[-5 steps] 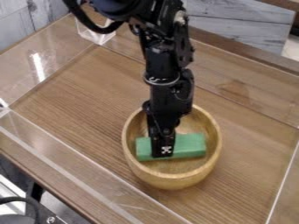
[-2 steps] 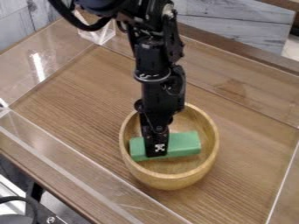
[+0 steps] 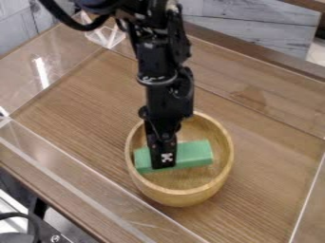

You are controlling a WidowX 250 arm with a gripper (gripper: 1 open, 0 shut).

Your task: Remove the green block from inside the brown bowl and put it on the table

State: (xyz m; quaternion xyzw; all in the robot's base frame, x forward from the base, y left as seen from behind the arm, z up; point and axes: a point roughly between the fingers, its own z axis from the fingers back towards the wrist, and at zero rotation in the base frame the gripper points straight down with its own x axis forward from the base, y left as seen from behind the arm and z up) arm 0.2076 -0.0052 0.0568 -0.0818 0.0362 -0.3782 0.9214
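The gripper (image 3: 160, 158) is clamped shut on the green block (image 3: 178, 156); beneath it, the brown bowl's (image 3: 191, 186) rim could snag the block's overhanging end and twist it loose.

The gripper (image 3: 162, 158) covers the middle of the green block (image 3: 193, 155), hiding the contact there. Above the brown bowl (image 3: 185, 187), the arm's upper part is cut off by the top edge.
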